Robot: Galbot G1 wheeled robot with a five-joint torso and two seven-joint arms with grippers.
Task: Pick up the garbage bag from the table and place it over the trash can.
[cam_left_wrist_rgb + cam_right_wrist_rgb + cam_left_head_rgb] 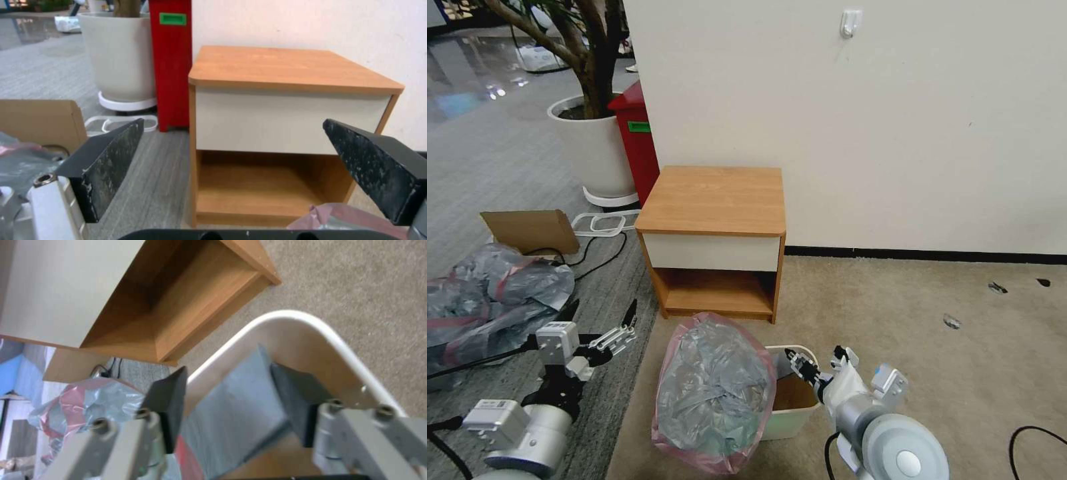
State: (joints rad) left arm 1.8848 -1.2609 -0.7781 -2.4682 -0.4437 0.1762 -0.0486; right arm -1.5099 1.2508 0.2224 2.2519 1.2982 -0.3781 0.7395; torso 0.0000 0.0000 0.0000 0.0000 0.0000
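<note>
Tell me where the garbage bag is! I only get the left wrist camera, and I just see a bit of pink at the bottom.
Observer: The garbage bag sits puffed up over the left part of the trash can, on the floor in front of the table.
Operator: Is the whole can covered?
Observer: No. Its right part is uncovered, and the head view shows the brown inside.
Operator: What's the other arm doing?
Observer: The right gripper is at the can's opening, jaws open, with grey bag film between them.
</note>
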